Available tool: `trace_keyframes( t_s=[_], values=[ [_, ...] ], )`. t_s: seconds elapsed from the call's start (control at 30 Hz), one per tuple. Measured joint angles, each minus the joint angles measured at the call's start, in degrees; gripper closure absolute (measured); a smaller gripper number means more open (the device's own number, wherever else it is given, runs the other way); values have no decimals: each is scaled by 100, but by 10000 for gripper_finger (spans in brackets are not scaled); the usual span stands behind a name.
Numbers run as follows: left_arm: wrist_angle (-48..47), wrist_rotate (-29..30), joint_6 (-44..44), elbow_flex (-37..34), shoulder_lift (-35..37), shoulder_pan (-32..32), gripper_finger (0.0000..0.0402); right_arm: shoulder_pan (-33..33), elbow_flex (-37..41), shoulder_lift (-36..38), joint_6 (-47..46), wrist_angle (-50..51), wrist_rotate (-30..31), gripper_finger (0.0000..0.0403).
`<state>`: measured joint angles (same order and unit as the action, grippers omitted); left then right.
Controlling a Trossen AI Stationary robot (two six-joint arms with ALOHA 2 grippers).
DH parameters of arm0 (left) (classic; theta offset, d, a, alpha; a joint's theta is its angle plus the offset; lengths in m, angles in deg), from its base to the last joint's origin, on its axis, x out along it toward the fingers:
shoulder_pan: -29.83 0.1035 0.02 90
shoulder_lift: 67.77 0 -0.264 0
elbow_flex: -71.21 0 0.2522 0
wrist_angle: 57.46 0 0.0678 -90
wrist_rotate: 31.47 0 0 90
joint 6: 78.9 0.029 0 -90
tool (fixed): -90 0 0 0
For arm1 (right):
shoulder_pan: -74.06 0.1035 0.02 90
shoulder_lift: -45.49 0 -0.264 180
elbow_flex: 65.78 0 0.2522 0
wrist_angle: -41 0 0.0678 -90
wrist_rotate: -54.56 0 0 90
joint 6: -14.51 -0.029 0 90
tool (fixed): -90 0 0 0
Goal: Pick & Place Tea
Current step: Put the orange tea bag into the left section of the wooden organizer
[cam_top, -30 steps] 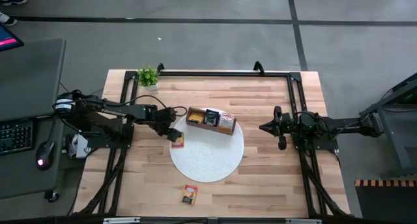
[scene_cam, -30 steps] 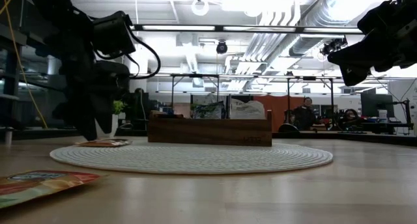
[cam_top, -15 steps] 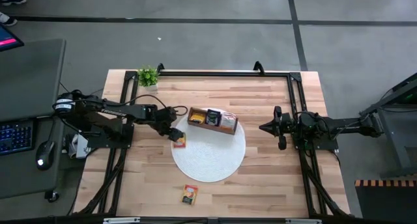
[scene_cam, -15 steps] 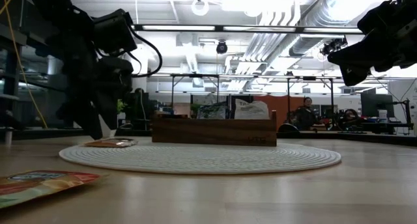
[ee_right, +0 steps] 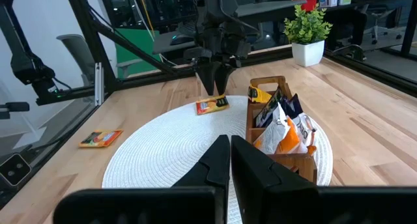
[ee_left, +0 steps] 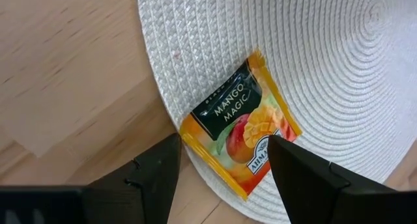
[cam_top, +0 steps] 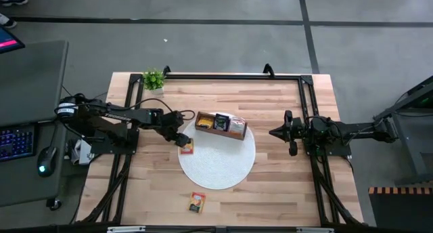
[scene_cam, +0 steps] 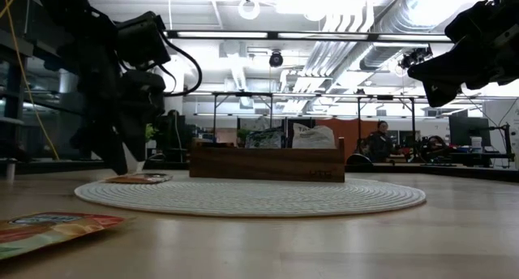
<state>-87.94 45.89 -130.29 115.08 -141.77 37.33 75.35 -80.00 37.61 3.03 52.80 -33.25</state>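
The left end effector (cam_top: 180, 139) was positioned directly above an orange-yellow tea sachet (cam_top: 185, 146) at the left edge of the round white woven mat (cam_top: 220, 166). Its fingers (ee_left: 156, 175) were spread apart in the released state, one on each side of the sachet as seen from the left wrist camera, and nothing was gripped between them. The sachet lay flat, mostly on the mat, with one corner overhanging the rim onto the wooden surface (cam_top: 284, 192). Its printed face read "MANGO MAGIC" on a dark band above a fruit picture.

The right end effector (cam_top: 273, 133) was held above the surface to the right of the mat, well apart from every sachet. Its fingers were clenched together and held nothing.

A brown wooden box (cam_top: 220, 124) stood on the far part of the mat. Several sachets stood upright in its compartments, dark ones and white-and-orange ones; from the right wrist camera, they projected above the box rim.

A second orange sachet (cam_top: 197, 202) lay flat on the bare surface near the front edge, well clear of the mat. A small potted plant (cam_top: 153, 79) stood at the far left corner of the surface.
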Motion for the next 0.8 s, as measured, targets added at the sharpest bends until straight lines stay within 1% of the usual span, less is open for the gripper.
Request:
trace_keyframes(
  t_s=[0.37,0.6,0.8],
  values=[
    [-134,-25,28,7,0,2,175,1,0,0,1,2,-2,391],
    [-140,-167,34,239,0,0,175,-1,-1,0,2,0,-2,391],
    [-138,-49,58,343,0,0,175,-1,1,0,0,0,-2,391]
  ],
)
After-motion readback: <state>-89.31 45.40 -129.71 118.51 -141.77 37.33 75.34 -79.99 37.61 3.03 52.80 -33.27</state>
